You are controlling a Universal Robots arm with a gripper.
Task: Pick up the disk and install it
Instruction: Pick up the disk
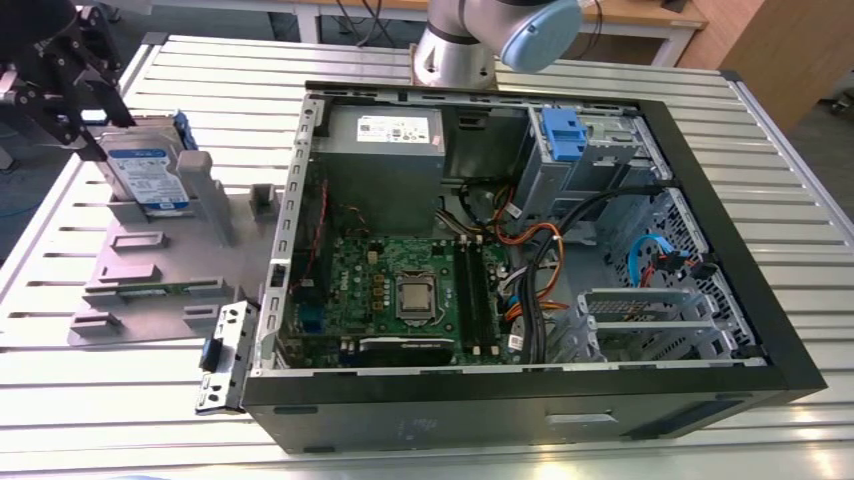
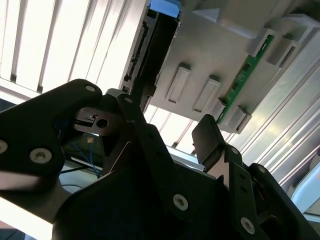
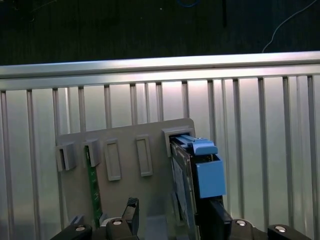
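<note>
First wrist view: black two-fingered gripper (image 3: 173, 215) nearest, jaws spread wide, clasping nothing. Just beyond, the flat silver disk (image 3: 200, 172) in its blue plastic carrier stands on edge in a slot of the grey plastic fixture plate (image 3: 125, 131), likely so the gripper can straddle it. Exterior view: disk at ten o'clock from the open black computer case (image 1: 467, 412). Count: one disk, one green circuit-board strip (image 3: 92, 180), one case.

Open black computer case (image 1: 507, 412) flat on slatted metal table (image 1: 134, 400). Inside the case: green motherboard (image 1: 400, 290), grey power supply (image 1: 384, 150), bundled cables (image 1: 534, 238). Just beside the case, at the exterior view's left: grey fixture plate (image 1: 187, 262) with green memory stick (image 3: 92, 185) in its holders, and small metal bracket (image 1: 224, 355).
</note>
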